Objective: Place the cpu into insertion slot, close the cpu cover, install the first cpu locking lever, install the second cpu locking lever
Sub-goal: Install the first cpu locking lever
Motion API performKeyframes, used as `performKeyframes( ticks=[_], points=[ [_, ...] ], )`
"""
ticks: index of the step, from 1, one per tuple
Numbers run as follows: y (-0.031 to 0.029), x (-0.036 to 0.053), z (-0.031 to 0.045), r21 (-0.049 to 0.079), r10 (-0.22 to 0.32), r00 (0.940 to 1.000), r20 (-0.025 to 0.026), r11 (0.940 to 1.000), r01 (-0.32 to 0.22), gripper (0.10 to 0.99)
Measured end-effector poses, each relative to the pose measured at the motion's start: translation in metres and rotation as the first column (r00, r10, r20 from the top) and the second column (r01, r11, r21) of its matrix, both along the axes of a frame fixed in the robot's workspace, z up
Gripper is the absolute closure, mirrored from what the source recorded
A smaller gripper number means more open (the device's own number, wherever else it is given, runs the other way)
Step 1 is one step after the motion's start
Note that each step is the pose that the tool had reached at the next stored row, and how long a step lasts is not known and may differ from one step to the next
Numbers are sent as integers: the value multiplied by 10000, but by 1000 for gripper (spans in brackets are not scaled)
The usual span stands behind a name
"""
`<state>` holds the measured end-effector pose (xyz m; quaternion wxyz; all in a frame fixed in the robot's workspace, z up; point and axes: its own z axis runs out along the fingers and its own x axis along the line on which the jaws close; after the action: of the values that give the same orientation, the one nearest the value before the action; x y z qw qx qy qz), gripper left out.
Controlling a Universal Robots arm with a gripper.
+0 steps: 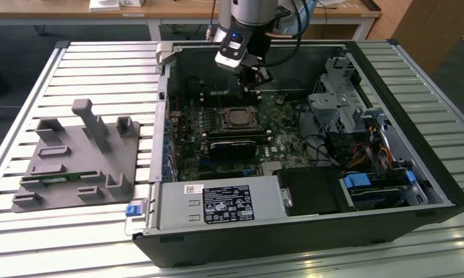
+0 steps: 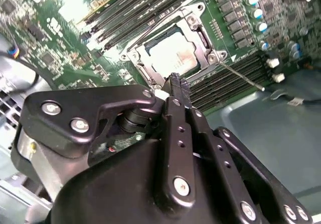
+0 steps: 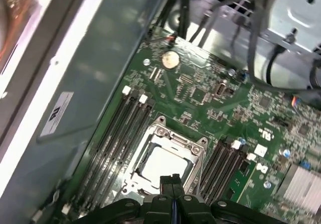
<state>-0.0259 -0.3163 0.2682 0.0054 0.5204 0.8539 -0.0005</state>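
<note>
The cpu [image 2: 173,53] lies flat in the insertion slot [image 1: 224,112] on the green board, its pale top showing through the window of the cpu cover [image 3: 173,134]. The silvery cover lies down over it. One thin locking lever [image 2: 243,77] sticks out sideways from the socket's corner over the memory slots. A second wire lever [image 2: 160,27] runs along the opposite edge; whether it is latched I cannot tell. My gripper [image 1: 257,81] hangs just above the socket's far edge, fingers together and holding nothing. Its tip [image 2: 174,78] [image 3: 173,180] points at the socket rim.
Black memory slots [image 3: 120,133] flank the socket on both sides. Inside the case are a drive cage [image 1: 340,104] with cables, a power supply [image 1: 220,204] and a black card [image 1: 234,147]. A grey fixture [image 1: 77,156] stands on the slatted table at the exterior view's left.
</note>
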Motion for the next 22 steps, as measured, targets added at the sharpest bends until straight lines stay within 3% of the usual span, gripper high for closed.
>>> performKeyframes(
  ticks=[5, 11, 17, 22],
  points=[
    [0, 0, -2, -1, 903, 9959, 0, 9959, -903, 980],
    [0, 0, -6, 0, 1982, 9802, 0, 9802, -1982, 980],
    [0, 0, -10, 0, 3035, 9528, 0, 9528, -3035, 980],
    [0, 0, -14, 0, 3895, 9210, 0, 9210, -3895, 980]
  ],
)
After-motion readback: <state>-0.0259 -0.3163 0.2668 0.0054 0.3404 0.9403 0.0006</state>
